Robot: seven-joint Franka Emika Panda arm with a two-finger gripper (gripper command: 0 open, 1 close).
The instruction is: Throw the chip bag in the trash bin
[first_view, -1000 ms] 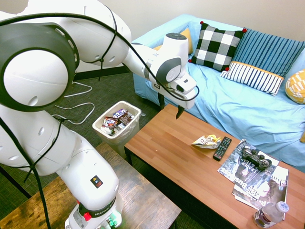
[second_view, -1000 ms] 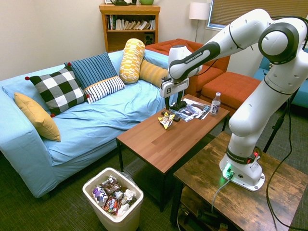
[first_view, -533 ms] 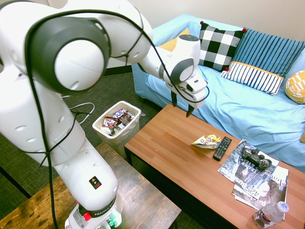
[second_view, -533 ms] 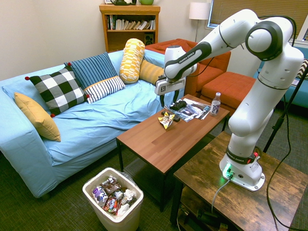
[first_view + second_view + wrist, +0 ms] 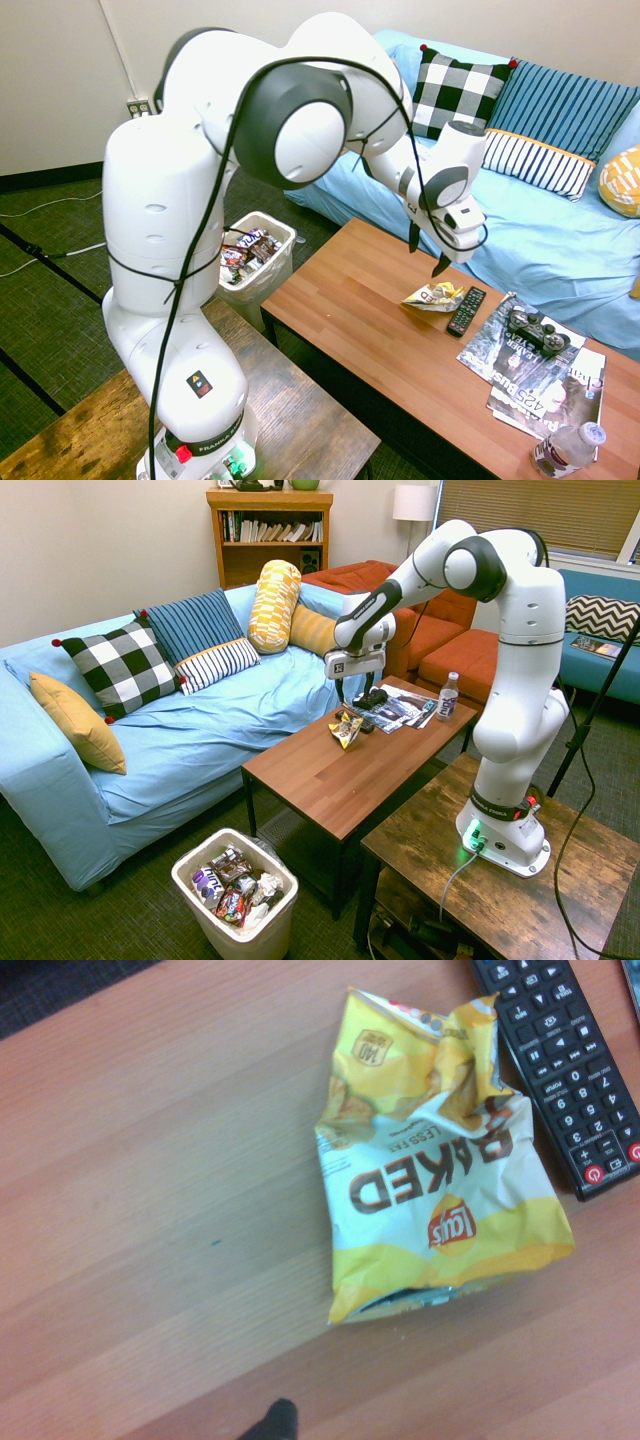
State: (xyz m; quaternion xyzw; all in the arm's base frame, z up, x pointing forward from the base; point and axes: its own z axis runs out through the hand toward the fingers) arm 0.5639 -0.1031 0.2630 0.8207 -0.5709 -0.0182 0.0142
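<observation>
The claw (image 5: 428,254) has swung across the counter (image 5: 350,310) and dropped lower since a second ago; it now hangs open and empty just above the chip bag (image 5: 433,296). The bag lies crumpled beside the remote (image 5: 466,310). The bin (image 5: 252,256) stands well away from the claw, on the floor.

In my wrist view the long black plastic remote (image 5: 570,1070) runs off the top and right edges. From the second exterior view the crumpled yellow-and-white foil chip bag (image 5: 346,729) is too small to read.
</observation>
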